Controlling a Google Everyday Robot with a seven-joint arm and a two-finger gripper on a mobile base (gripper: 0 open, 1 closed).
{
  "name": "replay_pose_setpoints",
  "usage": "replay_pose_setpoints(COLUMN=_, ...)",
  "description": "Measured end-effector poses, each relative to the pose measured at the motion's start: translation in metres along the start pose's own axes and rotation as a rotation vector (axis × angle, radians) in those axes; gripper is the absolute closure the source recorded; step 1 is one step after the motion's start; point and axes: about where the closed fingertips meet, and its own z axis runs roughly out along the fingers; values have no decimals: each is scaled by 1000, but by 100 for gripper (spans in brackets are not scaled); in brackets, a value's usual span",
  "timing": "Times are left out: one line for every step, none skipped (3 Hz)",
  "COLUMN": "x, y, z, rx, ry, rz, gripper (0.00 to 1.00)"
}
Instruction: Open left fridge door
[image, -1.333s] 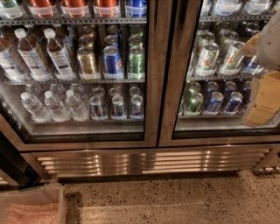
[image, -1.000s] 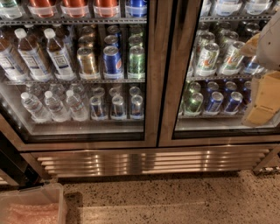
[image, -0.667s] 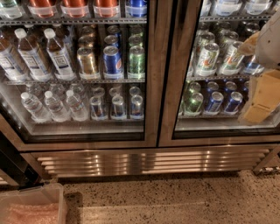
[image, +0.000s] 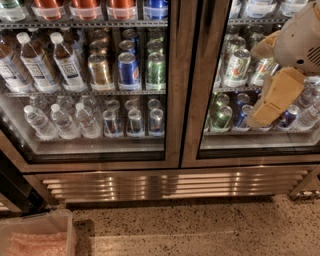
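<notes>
The left fridge door (image: 174, 100) is shut. The tool (image: 266, 111) hangs before the right door (image: 206, 100), touching nothing visible; it is open.

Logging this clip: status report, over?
Pincer far right, before right door. Left door shut, untouched. Bin on floor, lower left.

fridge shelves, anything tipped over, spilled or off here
Nothing stands out. Cans and bottles stand upright in rows, the left fridge door sits shut, and the tool hangs in front of the right door.
</notes>
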Motion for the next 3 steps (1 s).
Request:
replay_pose_setpoints(x=-2, y=1, z=1, rx=-5, ry=-9, rz=1, gripper=0)
replay_pose_setpoints(x=-9, y=-7, z=9, rx=10, ry=-61, rz=1, gripper=0)
replay_pose_setpoints(x=-39, y=-23, z=22, rx=18, ry=-140, rz=-41, gripper=0)
